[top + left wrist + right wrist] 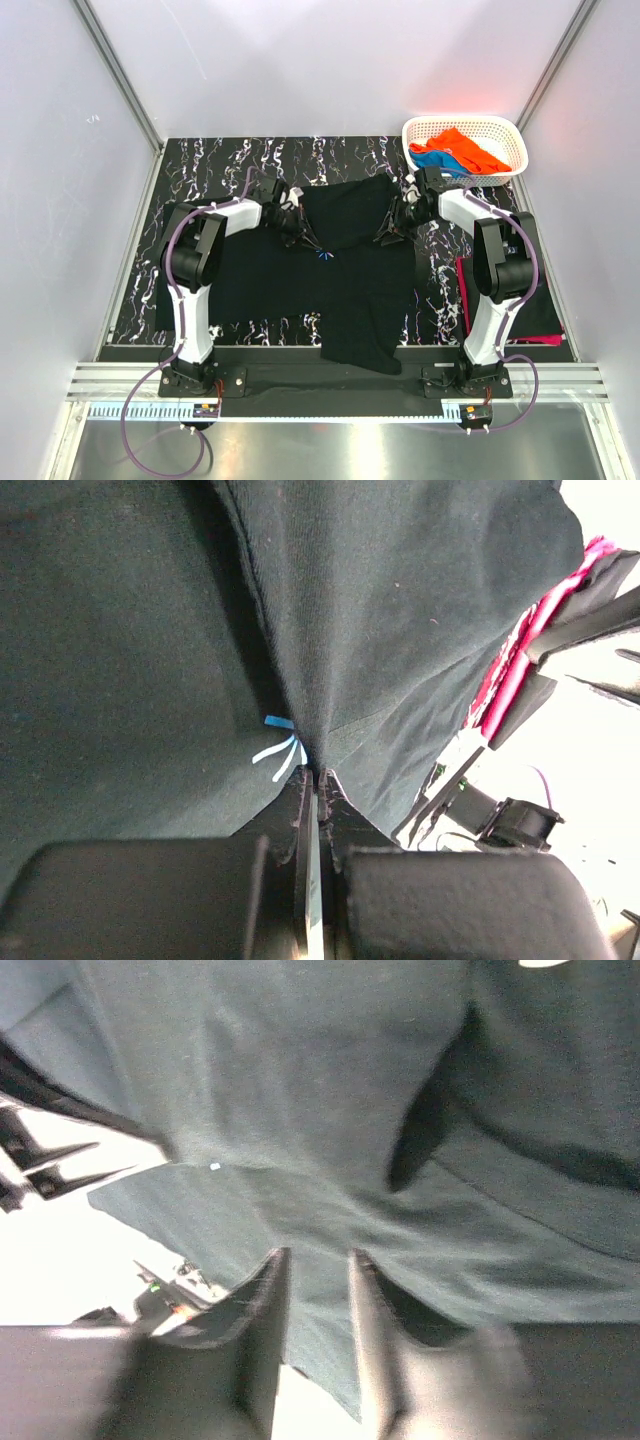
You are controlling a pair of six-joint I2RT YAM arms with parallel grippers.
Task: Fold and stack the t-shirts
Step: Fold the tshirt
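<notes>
At the far middle of the bench (200,165), the left claw (318,776) is pinched tight on a raised ridge of the black t-shirt (420,600), just beside its blue starburst mark (283,748). The right claw (318,1256) has its jaws apart at the shirt's right side, with cloth showing in the gap; a firm bite is not evident. The shirt lies spread across the bench's middle, one end reaching the near edge. For a clean fold, the right claw likely needs a sure pinch level with the left. Both should then lift and travel together, keeping the cloth taut. An orange t-shirt (462,143) and a blue t-shirt (432,160) lie in the white basket (470,121), far right.
</notes>
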